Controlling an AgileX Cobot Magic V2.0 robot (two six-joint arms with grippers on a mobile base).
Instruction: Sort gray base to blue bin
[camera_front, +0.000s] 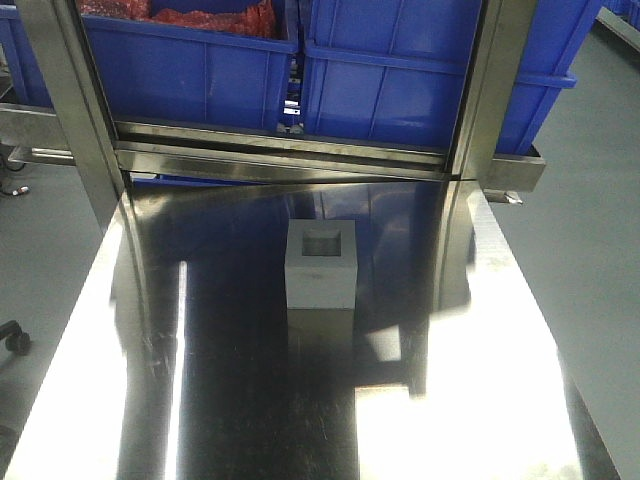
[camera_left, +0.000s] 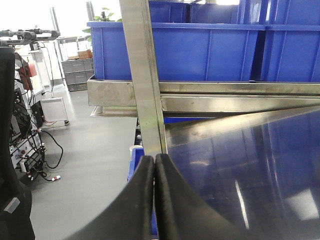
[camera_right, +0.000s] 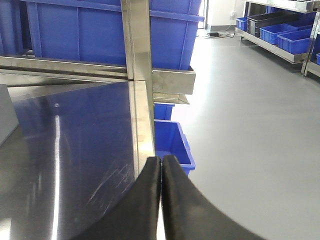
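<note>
Polished steel table (camera_front: 490, 400) carries the gray base (camera_front: 322, 268) at centre, recess upward, sides square to the edges. Behind, the blue bin (camera_front: 420, 90) sits shelved. Empty, the left gripper (camera_left: 154, 158) and right gripper (camera_right: 161, 159) are pinched closed.

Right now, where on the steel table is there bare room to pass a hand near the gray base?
Bare steel lies left and right of the gray base, out to the table edges, and across the near stretch in front of it. Behind it, the shelf rail, uprights and blue bins crowd the far end.

base (camera_front: 321, 265) on table (camera_front: 250, 400), bins (camera_front: 400, 90) behind
</note>
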